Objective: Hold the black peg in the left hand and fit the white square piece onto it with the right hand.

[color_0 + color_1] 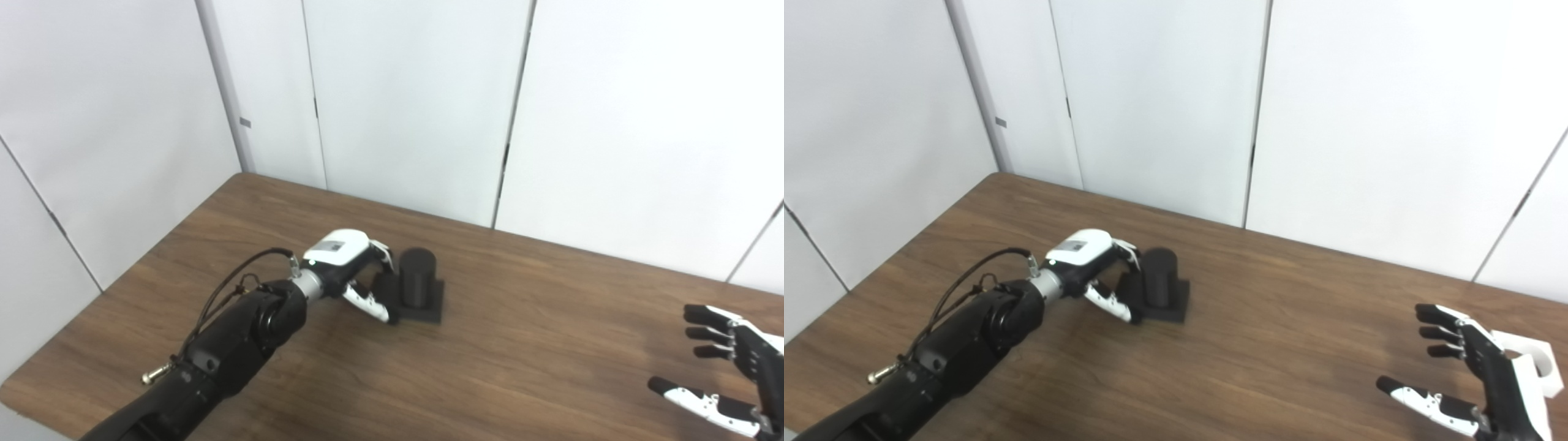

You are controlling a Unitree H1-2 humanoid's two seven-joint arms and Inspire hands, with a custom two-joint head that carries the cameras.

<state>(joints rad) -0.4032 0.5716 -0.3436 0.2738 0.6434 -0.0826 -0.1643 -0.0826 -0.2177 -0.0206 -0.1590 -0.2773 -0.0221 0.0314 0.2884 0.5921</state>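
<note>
The black cylindrical peg on its square base (418, 283) stands upright on the brown wooden surface (502, 355), the left hand (349, 269) curled beside it, fingers touching its base. The right hand (1470, 376) hovers spread and empty, just before the white square piece (1528, 358).

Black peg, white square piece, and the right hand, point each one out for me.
black peg (419, 275), left eye view, on the side of its upright cylinder.
white square piece (1534, 355), right eye view, on its top face by the hole.
right hand (1470, 373), right eye view, on the palm.
</note>
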